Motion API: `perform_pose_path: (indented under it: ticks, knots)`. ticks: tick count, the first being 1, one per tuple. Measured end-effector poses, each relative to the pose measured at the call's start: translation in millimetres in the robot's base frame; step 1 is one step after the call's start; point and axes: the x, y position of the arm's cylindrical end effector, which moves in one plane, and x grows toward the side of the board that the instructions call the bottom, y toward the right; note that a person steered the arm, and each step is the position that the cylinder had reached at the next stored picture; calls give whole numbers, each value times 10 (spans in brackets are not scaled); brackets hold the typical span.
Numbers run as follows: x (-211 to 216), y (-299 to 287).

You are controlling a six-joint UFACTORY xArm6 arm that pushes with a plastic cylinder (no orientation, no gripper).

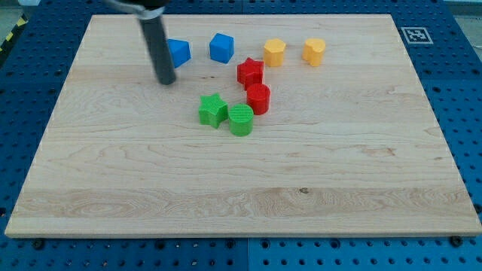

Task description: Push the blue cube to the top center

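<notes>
My tip [166,81] sat on the wooden board [241,196] toward the view's top left, just below and left of a blue block [179,52] (partly hidden behind the rod, shape unclear). It gripped nothing, being a bare rod. The blue cube [221,47] stood near the top, slightly left of centre. Right of it: two yellow blocks [275,52] [314,51]. Below: red star [250,72], red cylinder [258,98], green star [213,110], green cylinder [241,120].

board [248,196]: pale wood grain
rod [157,45]: dark grey
blocks, upper left to right: blue [179,52], blue cube [221,47], yellow [275,52], yellow [314,51]
star [250,72], cylinder [258,98]: red
star [213,110], cylinder [241,120]: green
</notes>
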Motion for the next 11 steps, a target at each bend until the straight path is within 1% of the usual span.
perform_pose_path:
  ticks: [1, 2, 3, 5, 9, 10, 11]
  knots:
    - [-214, 618]
    - [-309, 851]
    - [-319, 844]
    - [-445, 571]
    - [-1007, 571]
    - [-1065, 573]
    - [-1065, 319]
